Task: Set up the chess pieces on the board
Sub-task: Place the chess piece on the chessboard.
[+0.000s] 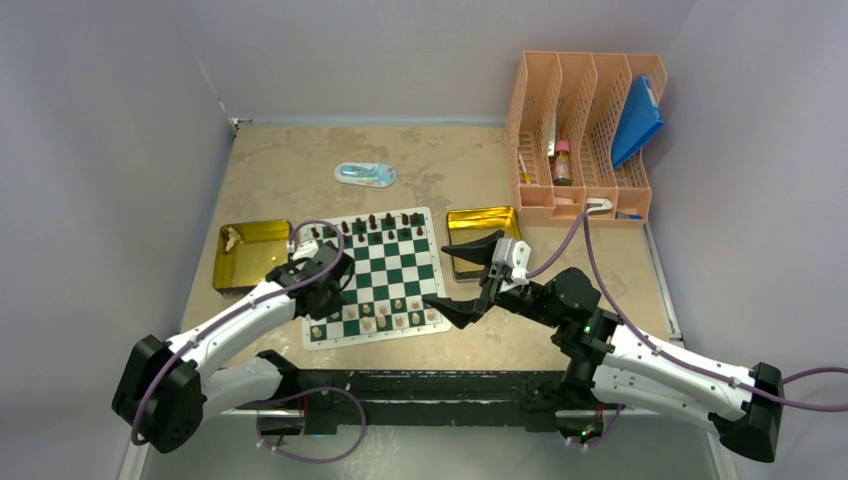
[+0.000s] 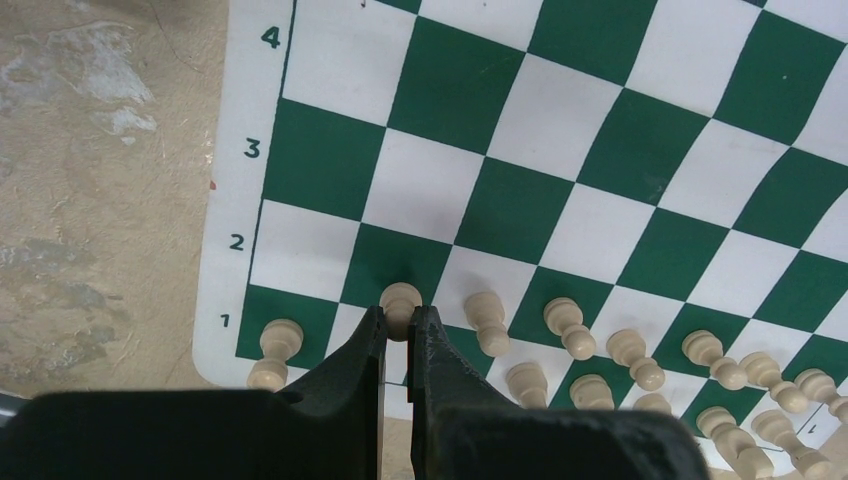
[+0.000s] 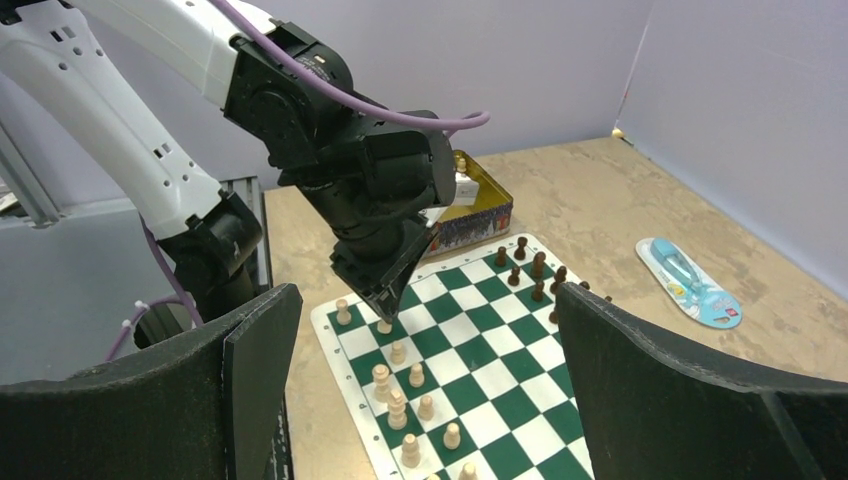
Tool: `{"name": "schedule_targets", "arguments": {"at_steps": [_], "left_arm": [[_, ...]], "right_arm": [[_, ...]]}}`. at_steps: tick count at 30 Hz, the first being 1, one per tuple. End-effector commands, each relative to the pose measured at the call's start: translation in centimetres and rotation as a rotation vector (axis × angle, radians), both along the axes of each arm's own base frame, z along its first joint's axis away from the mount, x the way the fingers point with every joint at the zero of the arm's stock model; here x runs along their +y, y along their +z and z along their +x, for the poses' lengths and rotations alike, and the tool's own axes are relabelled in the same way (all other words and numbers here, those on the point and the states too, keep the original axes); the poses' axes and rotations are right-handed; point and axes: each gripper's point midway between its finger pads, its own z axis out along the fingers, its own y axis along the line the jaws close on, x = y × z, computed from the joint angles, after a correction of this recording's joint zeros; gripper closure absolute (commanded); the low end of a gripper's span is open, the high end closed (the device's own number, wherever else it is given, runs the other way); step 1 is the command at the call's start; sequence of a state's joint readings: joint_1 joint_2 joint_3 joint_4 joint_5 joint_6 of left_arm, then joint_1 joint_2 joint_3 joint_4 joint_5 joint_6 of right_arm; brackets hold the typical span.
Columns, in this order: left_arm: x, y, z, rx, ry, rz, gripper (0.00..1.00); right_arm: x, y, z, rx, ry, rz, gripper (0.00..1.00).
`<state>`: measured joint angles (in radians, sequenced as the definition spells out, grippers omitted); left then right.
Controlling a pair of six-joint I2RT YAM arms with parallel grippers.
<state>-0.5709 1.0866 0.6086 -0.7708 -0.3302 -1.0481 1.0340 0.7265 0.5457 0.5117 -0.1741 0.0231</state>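
Observation:
The green-and-white board [image 1: 378, 339] lies between my arms. Dark pieces [image 1: 374, 225] line its far rows and cream pieces [image 1: 382, 318] stand on its near rows. My left gripper [image 1: 325, 291] is over the board's near-left corner. In the left wrist view the gripper [image 2: 398, 322] is shut on a cream pawn [image 2: 401, 300] at the second-row square, next to a cream corner piece [image 2: 273, 352]. The right wrist view shows that pawn [image 3: 385, 326] at the board [image 3: 482, 350]. My right gripper [image 1: 462, 280] hangs wide open and empty beside the board's right edge [image 3: 428, 293].
A gold tray [image 1: 262, 232] left of the board holds a cream piece [image 1: 233, 238]. A second gold tray [image 1: 482, 217] sits right of the board. A peach file organiser [image 1: 585, 135] stands far right. A blue packet [image 1: 365, 174] lies behind the board.

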Motion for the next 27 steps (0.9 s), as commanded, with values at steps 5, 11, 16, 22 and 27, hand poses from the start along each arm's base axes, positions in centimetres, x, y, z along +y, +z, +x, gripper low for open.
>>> {"name": "schedule_targets", "arguments": {"at_steps": [5,11,16,22,27], "left_arm": [[-0.4,0.1,1.2,-0.062,0.009,-0.016,1.00],[0.0,-0.4,0.9,-0.035,0.013,0.011,1.00],[0.0,-0.6,0.9,-0.030,0.014,0.016,1.00],[0.1,-0.9,0.9,-0.017,0.018,0.025,0.92],[0.1,-1.0,0.8,-0.003,0.019,0.038,0.87]], "right_arm": [[-0.4,3.7,-0.3,-0.042,0.001,0.084,0.01],[-0.6,3.9,-0.3,-0.042,-0.005,0.088,0.01],[-0.6,3.7,-0.3,-0.041,-0.004,0.082,0.01],[-0.6,3.5,-0.4,-0.030,-0.002,0.073,0.01],[-0.8,3.6,-0.4,-0.030,-0.004,0.078,0.01]]}}
